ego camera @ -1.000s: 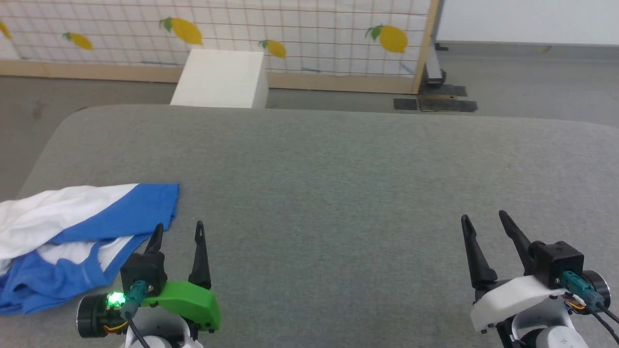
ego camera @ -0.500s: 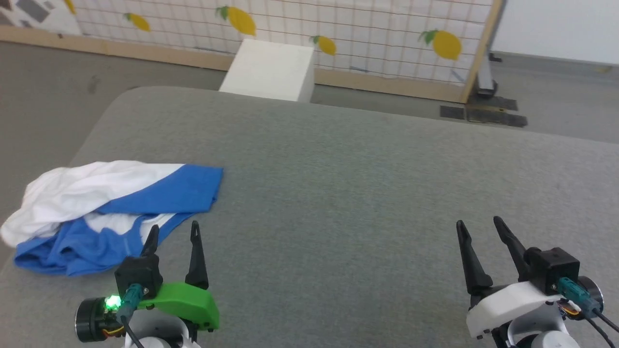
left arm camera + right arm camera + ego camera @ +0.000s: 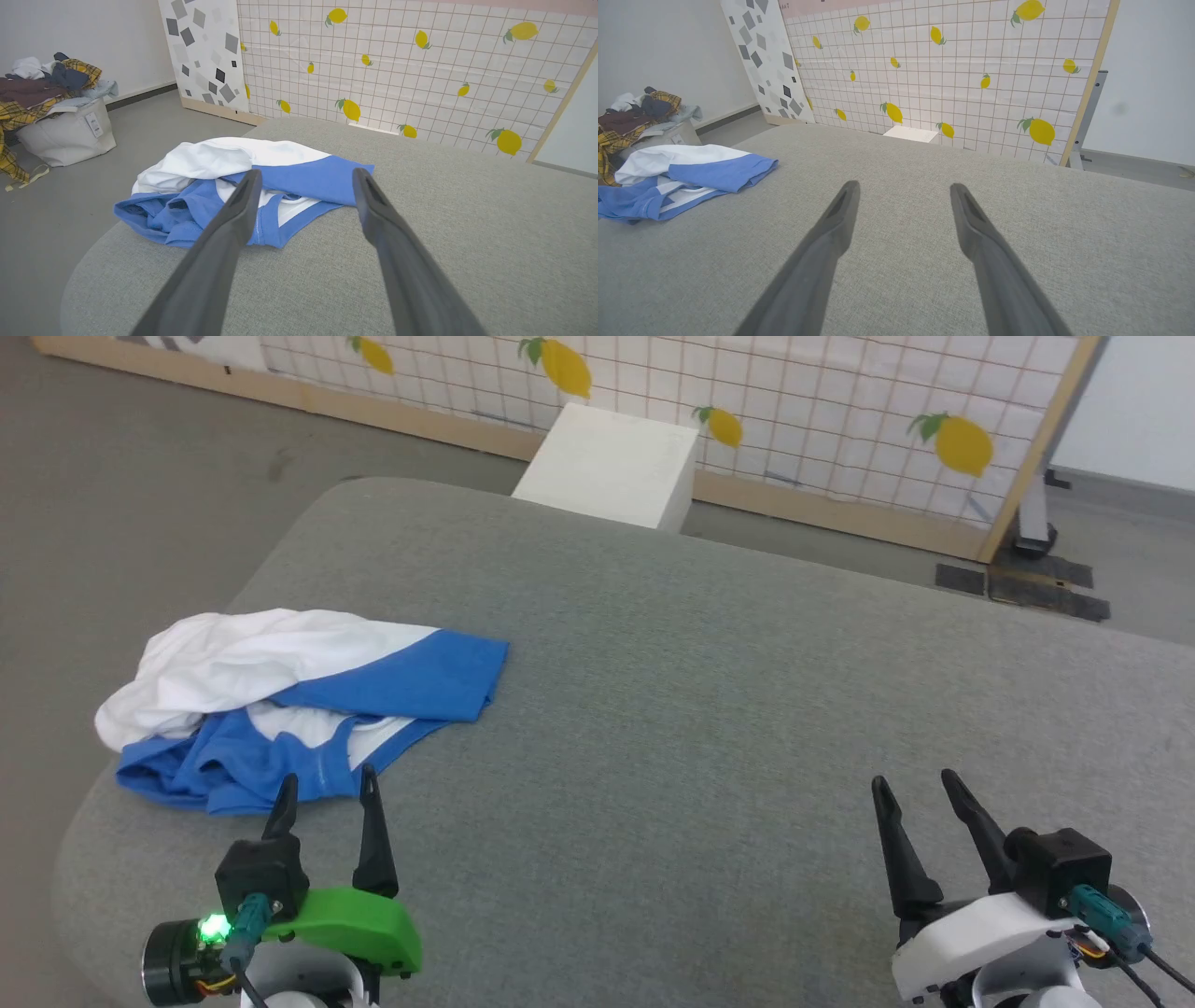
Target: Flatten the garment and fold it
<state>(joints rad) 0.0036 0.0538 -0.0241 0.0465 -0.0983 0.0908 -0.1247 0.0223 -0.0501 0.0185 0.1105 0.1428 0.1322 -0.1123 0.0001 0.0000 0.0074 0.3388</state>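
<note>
Head view shows the crumpled white-and-blue soft T-shirt on the grey fabric table; my left gripper and right gripper stand apart, empty.

- My left gripper, lower left: two black tapered fingers, a bright green shell, a lit green lamp.
- My right gripper, lower right: same fingers, a white shell, a black block.
- Teal plugs at both wrists.

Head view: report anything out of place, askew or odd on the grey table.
The garment lies bunched in a heap near the left corner of the table, blue parts tangled with white, not spread flat. Nothing else stands out.
</note>
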